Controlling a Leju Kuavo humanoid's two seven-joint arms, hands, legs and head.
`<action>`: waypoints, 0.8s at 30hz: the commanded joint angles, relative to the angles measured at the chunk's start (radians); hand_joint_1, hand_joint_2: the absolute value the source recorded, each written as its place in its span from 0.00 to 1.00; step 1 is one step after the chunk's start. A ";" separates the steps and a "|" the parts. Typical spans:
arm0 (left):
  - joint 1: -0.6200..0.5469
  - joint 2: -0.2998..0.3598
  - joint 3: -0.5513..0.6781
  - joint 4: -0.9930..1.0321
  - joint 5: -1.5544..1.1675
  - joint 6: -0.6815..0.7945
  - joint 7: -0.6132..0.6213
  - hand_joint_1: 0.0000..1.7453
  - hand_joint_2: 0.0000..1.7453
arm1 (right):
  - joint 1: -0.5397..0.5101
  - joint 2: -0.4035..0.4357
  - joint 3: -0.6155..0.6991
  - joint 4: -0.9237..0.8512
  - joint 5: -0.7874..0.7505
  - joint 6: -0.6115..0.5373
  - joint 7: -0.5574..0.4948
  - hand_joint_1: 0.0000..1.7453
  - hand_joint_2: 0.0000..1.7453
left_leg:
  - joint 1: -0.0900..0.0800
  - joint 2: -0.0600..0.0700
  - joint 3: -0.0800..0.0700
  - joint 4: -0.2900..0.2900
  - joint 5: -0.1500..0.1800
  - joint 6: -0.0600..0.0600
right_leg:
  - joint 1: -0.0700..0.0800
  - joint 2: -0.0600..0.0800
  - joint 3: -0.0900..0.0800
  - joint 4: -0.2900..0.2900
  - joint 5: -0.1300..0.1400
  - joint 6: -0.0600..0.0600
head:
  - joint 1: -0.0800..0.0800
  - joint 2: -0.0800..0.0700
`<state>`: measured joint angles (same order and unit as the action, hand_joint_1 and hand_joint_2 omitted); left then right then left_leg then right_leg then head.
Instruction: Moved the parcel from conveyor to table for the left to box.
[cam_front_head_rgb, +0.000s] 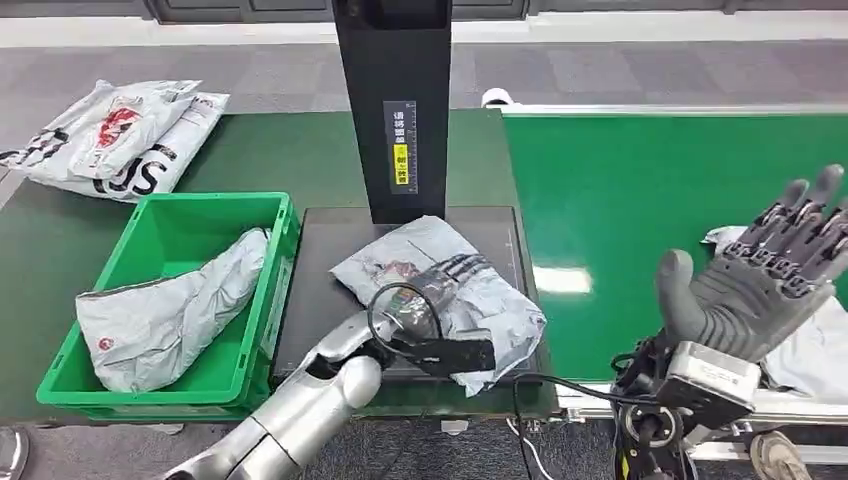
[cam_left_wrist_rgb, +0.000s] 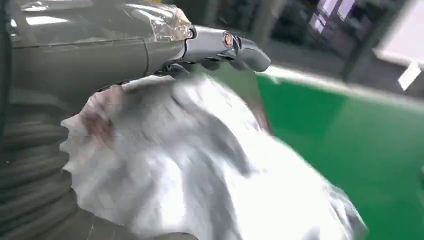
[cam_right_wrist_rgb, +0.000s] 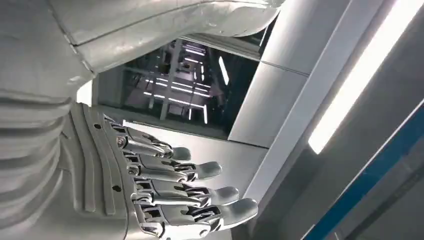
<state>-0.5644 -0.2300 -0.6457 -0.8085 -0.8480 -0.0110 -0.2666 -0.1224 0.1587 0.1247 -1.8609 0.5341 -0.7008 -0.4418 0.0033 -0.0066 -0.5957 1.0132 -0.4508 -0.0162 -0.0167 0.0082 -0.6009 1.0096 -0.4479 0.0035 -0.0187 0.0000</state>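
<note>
Crate (cam_front_head_rgb: 150, 385) left of the left hand (cam_front_head_rgb: 445, 285) held one grey bag (cam_front_head_rgb: 165, 310); that hand lay open over the blurred parcel (cam_front_head_rgb: 455, 300); right hand (cam_front_head_rgb: 765, 275) lay released.

A dark green table top (cam_front_head_rgb: 270, 150) fills the left and middle of the head view, with a brighter green conveyor belt (cam_front_head_rgb: 640, 200) beside it on the right, edged by a pale metal rail (cam_front_head_rgb: 680, 108). A black upright post (cam_front_head_rgb: 395, 100) with a yellow-marked label stands on a black flat platform (cam_front_head_rgb: 320, 290). Beyond lies grey carpeted floor (cam_front_head_rgb: 600, 70). A long ceiling light strip (cam_right_wrist_rgb: 350, 95) glows brightly overhead.
</note>
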 joint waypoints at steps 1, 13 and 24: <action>-0.142 -0.075 -0.184 0.292 -0.015 -0.063 -0.028 0.00 1.00 | -0.066 0.025 -0.032 0.066 -0.021 0.003 -0.005 0.00 1.00 | 0.001 -0.001 0.001 -0.001 0.000 0.001 | 0.001 -0.002 0.003 -0.002 0.000 0.000 | 0.000 0.000; -0.196 -0.119 -0.232 0.414 -0.004 -0.054 0.012 1.00 1.00 | -0.063 0.038 -0.026 0.062 -0.020 0.003 -0.010 0.00 1.00 | 0.001 0.000 0.002 -0.002 0.000 0.001 | 0.002 -0.002 0.004 -0.003 0.001 -0.001 | 0.000 0.000; -0.205 -0.116 -0.202 0.418 0.011 0.012 0.021 1.00 1.00 | -0.053 0.041 -0.035 0.058 -0.019 0.003 -0.010 0.00 1.00 | 0.001 0.000 0.001 -0.001 0.000 0.000 | 0.001 -0.001 0.002 -0.001 0.000 0.000 | 0.000 0.000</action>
<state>-0.7300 -0.3506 -0.7935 -0.4681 -0.8458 -0.0302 -0.2544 -0.1580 0.1884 0.1248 -1.8505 0.5219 -0.7004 -0.4517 0.0033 -0.0073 -0.5959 1.0132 -0.4506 -0.0159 -0.0167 0.0070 -0.6003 1.0097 -0.4480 0.0036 -0.0187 -0.0004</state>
